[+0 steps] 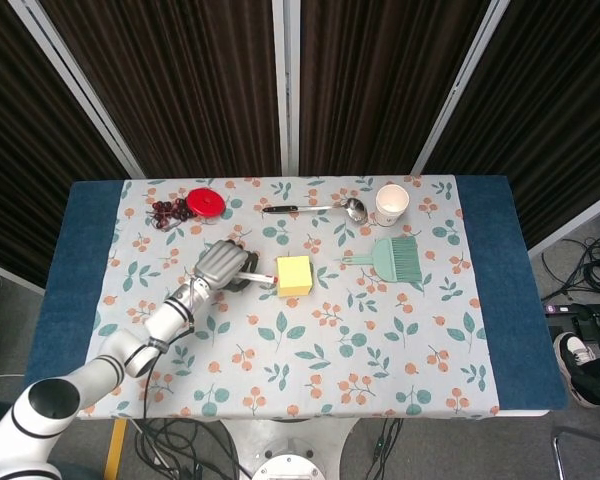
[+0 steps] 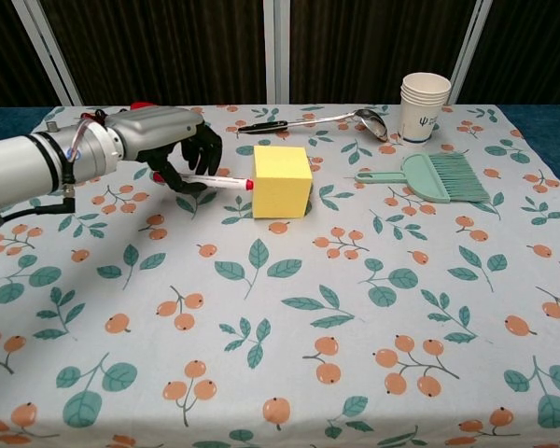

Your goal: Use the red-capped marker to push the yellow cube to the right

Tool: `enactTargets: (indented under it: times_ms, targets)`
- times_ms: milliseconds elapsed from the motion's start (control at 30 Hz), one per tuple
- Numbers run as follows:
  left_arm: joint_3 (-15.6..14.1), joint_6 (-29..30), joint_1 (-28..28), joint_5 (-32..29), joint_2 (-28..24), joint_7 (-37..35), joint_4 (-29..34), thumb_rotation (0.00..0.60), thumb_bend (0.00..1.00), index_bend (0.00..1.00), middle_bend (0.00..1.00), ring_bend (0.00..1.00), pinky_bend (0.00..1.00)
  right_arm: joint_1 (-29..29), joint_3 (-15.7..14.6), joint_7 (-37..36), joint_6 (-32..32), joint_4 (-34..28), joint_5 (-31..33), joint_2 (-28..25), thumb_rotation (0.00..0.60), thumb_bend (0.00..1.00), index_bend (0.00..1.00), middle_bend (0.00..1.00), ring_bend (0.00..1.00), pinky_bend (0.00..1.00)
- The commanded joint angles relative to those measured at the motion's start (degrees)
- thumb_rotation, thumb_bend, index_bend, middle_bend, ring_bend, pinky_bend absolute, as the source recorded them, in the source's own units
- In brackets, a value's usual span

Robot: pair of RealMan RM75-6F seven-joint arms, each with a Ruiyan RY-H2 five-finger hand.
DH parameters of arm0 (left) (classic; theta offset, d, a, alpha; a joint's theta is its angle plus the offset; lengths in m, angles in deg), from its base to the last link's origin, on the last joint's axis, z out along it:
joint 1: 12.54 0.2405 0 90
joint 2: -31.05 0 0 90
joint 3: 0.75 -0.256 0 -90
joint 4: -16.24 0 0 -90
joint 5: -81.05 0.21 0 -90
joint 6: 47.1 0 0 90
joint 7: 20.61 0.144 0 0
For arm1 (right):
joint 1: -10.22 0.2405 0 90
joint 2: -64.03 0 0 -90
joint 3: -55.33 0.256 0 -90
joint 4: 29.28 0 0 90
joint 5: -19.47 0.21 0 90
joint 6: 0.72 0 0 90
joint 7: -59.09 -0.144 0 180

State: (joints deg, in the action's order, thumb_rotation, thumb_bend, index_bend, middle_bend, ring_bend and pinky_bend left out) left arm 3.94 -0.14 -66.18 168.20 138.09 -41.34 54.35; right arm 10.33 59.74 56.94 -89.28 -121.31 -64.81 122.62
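Gripping the white marker with a red cap (image 2: 219, 182), the robot's left hand (image 2: 173, 142) has its dark fingers (image 1: 242, 266) curled around the barrel, and the cap tip touches the left face of the yellow foam cube (image 2: 282, 180). The cube sits on the floral-print cloth covering the surface (image 1: 380, 340), about midway across and nearer the far edge. Farther right lie a mint-green plastic hand brush (image 2: 431, 176), a stack of white paper cups (image 2: 423, 106) and a long steel ladle (image 2: 317, 119). A red round lid (image 1: 205, 201) sits near the far left corner. The right hand is out of sight in the chest view and shows only partly at the right edge of the head view.
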Motion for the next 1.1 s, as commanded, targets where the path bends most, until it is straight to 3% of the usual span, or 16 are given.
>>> enactTargets:
  times_ms: [33, 833, 1100]
  targets:
    - [0.64, -1.25, -1.66, -0.30, 1.10, 0.72, -0.79, 0.600, 0.41, 0.70, 0.70, 0.49, 0.40, -0.03, 0.02, -0.07, 0.06, 0.07, 0.09, -0.01, 0.600, 0.22, 0.21, 0.32, 0.14, 0.26]
    - [5.26, -8.85, -12.55, -4.02, 7.78, 4.81, -6.17, 0.600, 0.41, 0.70, 0.70, 0.49, 0.40, -0.96, 0.14, -2.10, 0.40, 2.07, 1.60, 0.01, 0.600, 0.22, 0.21, 0.32, 0.14, 0.26]
    - [3.93, -3.27, -7.20, -4.47, 4.23, 5.13, -3.11, 0.600, 0.41, 0.70, 0.70, 0.49, 0.40, -0.93, 0.26, -2.89, 0.21, 2.46, 1.11, 0.07, 0.600, 0.22, 0.21, 0.32, 0.14, 0.26]
